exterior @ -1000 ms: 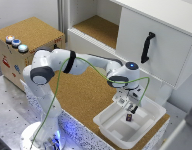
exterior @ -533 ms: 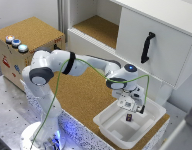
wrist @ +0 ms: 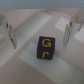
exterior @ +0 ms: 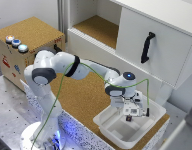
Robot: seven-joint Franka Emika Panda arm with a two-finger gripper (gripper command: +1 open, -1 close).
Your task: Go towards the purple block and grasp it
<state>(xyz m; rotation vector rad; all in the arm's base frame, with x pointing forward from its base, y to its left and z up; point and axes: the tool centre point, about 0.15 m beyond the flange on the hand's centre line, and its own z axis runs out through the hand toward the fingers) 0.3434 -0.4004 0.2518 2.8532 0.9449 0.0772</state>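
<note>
The gripper [exterior: 129, 114] hangs over the white tray [exterior: 107, 123], and compared with half a second ago it sits a little lower, closer to the tray floor, while the arm [exterior: 88, 70] keeps much the same reach across the bench [exterior: 86, 100]. In the wrist view its two fingers [wrist: 10, 33] stand spread apart, one on each side of the purple block [wrist: 46, 46], with a clear gap between each finger and the block, so the gripper is open and holds nothing.

The purple block rests on the pale floor of the white tray, between the fingers. From the exterior view it shows only as one small dark speck [exterior: 128, 119] just under the gripper. Close up it is a dark purple cube with a yellow "G" on its upper face and an "r" on its side face. It is the only thing seen in the tray.

The tray is a shallow white tub sitting at the near corner of the cork-topped bench, on the exterior view's right. Behind it stands a white cabinet [exterior: 146, 40] with one black handle [exterior: 147, 46] on its door and one open compartment lined with cork. On the exterior view's left is one wooden box [exterior: 28, 42] carrying three round buttons [exterior: 16, 43] in a row on its top.
</note>
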